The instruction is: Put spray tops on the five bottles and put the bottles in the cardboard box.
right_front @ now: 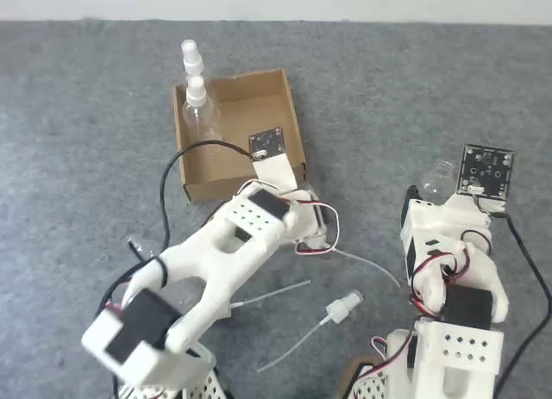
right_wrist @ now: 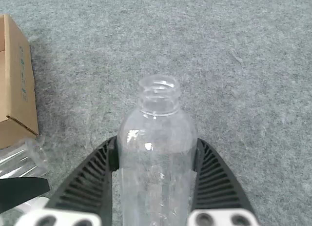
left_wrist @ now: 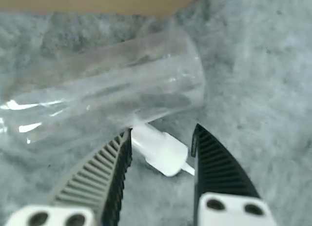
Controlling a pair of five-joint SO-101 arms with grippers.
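Jaws of left gripper (left_wrist: 161,145) stood partly open, closely flanking white spray top (left_wrist: 163,153) beside base of clear bottle (left_wrist: 107,89). That bottle lay on its side on grey carpet (left_wrist: 263,65), just beside near corner of cardboard box (right_front: 250,115). Right gripper (right_wrist: 156,160) was clamped on body of uncapped bottle (right_wrist: 156,133), neck open, well apart from box. Two capped bottles (right_front: 198,106) stood at box's far left corner. On carpet between arms lay loose spray top (right_front: 343,308) with tube.
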